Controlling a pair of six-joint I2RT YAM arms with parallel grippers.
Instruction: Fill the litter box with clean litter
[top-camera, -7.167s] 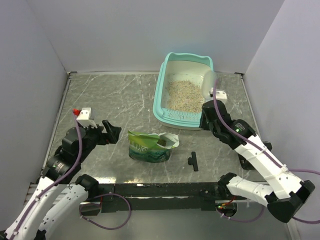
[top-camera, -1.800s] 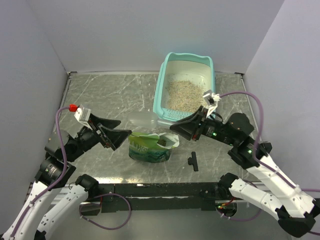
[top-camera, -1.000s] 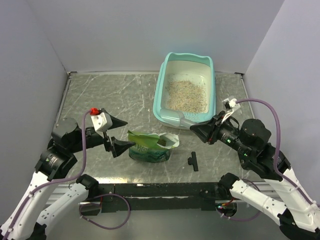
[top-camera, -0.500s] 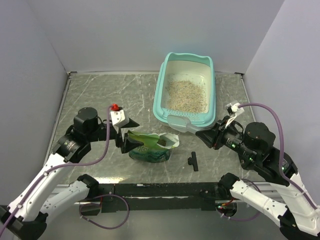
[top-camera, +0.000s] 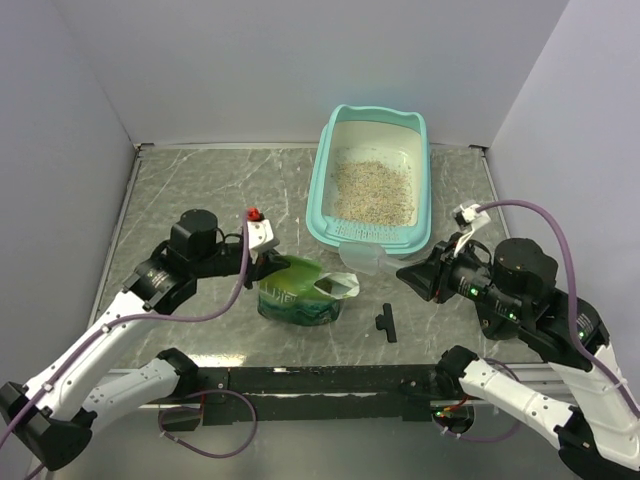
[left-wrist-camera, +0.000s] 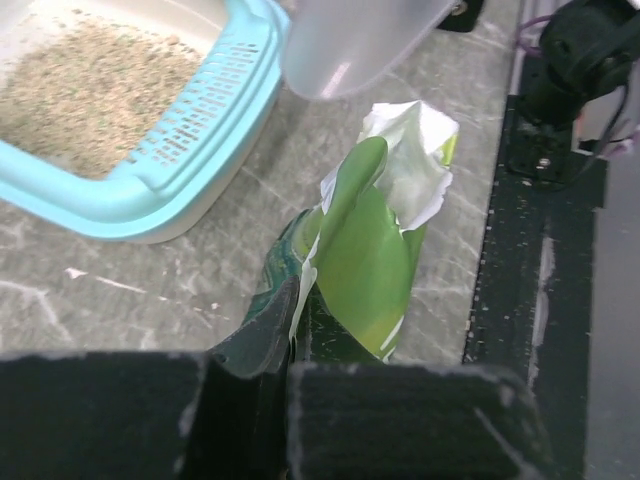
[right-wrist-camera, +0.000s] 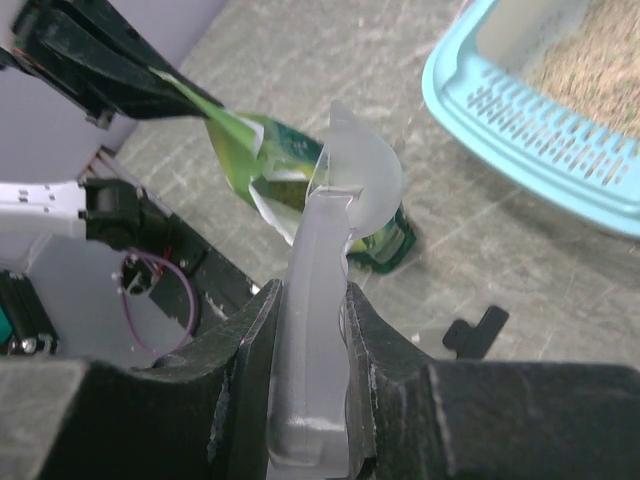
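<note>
Table (top-camera: 200, 190): grey marbled, walled left, far and right.
Litter box (top-camera: 318, 195): far right, unmoved; clean litter (top-camera: 373, 190) inside.
Pouch (top-camera: 300, 295): near centre, upright, open-topped.
Left gripper (top-camera: 274, 264): clamped on pouch's left edge; wide apart a second ago.
Right gripper (top-camera: 410, 273): pinching scoop (top-camera: 366, 262) handle, bowl between box and pouch.
Black clip (top-camera: 386, 322): right of pouch, apart.

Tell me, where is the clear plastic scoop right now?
From above, the scoop is held in the right tool, between the litter box's near end and the green bag.
</note>
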